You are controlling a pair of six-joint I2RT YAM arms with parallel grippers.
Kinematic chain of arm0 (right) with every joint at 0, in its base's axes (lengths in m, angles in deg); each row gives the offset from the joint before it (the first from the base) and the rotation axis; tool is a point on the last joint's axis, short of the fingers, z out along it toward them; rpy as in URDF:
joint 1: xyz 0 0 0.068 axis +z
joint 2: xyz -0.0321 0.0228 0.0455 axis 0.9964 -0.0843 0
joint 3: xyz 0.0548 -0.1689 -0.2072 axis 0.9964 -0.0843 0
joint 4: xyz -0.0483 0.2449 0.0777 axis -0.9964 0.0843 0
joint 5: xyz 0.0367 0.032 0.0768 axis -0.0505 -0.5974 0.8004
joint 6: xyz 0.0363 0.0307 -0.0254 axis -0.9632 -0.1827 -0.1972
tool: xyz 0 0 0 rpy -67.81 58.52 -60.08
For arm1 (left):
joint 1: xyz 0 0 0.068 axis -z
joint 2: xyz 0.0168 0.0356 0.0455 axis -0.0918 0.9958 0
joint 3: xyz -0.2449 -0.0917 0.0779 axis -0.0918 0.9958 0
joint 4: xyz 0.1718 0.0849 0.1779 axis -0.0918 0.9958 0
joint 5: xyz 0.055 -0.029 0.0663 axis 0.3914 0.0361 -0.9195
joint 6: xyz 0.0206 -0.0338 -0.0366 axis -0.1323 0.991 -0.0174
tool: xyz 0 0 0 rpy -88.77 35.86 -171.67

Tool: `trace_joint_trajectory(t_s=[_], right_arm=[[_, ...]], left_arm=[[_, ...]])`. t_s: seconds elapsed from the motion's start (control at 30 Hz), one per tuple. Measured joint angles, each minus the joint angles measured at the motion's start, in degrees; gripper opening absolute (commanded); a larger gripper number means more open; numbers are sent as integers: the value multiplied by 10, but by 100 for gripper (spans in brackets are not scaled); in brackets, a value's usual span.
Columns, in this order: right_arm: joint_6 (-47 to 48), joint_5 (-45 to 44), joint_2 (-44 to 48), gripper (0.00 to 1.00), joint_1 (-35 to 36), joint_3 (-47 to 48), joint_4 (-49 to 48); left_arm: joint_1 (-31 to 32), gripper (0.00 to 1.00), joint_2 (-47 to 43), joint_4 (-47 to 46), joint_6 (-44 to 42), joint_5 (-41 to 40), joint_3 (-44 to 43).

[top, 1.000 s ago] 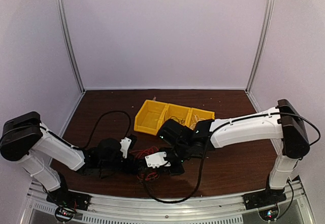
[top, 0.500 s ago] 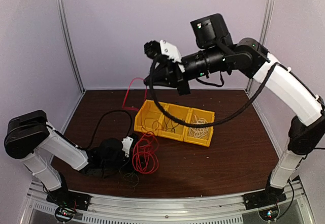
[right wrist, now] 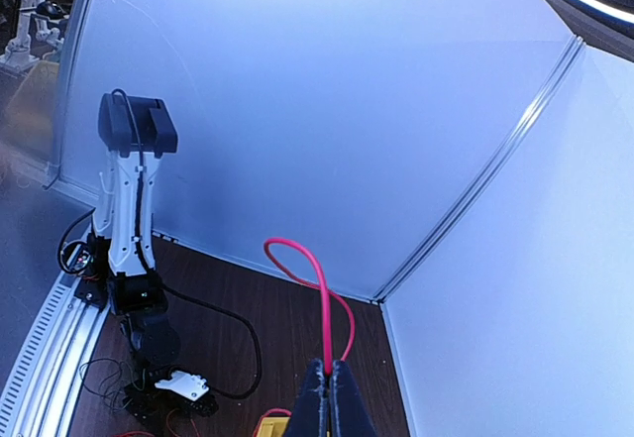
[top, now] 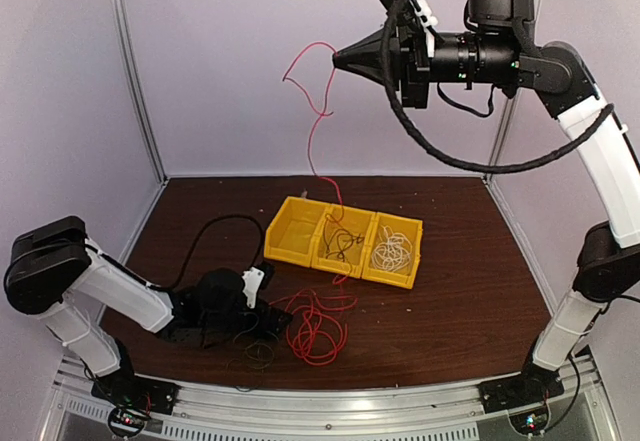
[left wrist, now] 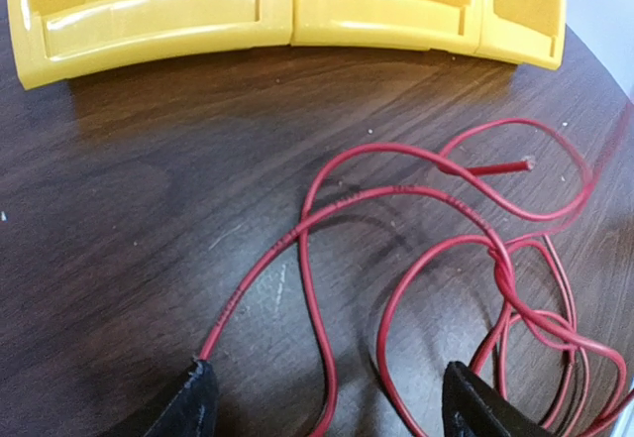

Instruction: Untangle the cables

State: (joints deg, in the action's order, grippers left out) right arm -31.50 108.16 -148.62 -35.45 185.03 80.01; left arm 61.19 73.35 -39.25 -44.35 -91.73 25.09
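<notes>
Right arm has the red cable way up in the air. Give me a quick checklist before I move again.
1. Right gripper grip on red cable: ok, shut on it, high above the table.
2. Left gripper ready: ok, open, low on the table, red strands between its jaws, unclamped.
3. Red cable clear of yellow bin: cannot tell; it hangs across the middle compartment, over the dark cable.
4. Red loops on the table pulled out: not ok, they cross each other.
5. White cable separate: ok, alone in the right-hand compartment.
</notes>
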Motion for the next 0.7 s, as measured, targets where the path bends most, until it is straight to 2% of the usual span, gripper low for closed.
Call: trace_joint_trajectory(t_s=[0.17,0.33,0.5,0.7], right_arm=[[-6,-2,-3,0,-12,16,-6],[-8,-4,-2,0,-14,-1,-20],[-22,-8,-2,0,-14,-32,-23],[-38,-7,-3,0,-14,-34,-40]], left_arm=[[0,85,-56,67,-11,-12,0],[3,88,-200,118,-45,-33,-3],[8,90,-323,119,-104,-38,-26],[11,90,-315,110,-173,-23,-68]])
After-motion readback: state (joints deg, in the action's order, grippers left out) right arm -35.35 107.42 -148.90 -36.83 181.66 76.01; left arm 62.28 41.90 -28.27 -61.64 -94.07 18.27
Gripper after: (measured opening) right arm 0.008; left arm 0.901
